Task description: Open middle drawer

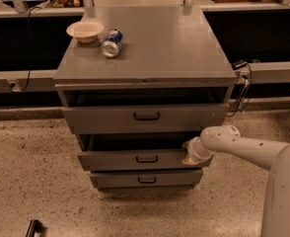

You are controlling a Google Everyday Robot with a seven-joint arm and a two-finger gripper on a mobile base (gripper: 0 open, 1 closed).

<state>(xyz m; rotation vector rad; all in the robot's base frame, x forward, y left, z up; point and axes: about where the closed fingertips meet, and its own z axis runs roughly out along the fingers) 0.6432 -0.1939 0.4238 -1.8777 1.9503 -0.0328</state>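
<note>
Three grey drawers stack in the cabinet at frame centre. Uppermost is the top drawer, with a taller front and a wide black handle, pulled out a little with a dark gap above it. Just below sits the middle drawer, with a low wide front and a small black centre handle. It has a dark slot over its top edge, so it looks partly open, though how far is hard to judge from this high angle. The bottom drawer is under it, with a narrower-looking front and the same small handle. The gripper is right of centre, at the right end of the middle drawer's front, up by its top edge and seemingly touching it. It is a little under half open; can't tell whether it has hold of the panel. Its white arm runs off to the lower right, where the robot's pale body fills the corner. On the cabinet top, upper left, a cream bowl stands upright, and just beside it a blue-and-white can lies on its side. A black cable hangs at the cabinet's right side. Speckled floor lies all round, with a small dark object at the bottom left edge.
</note>
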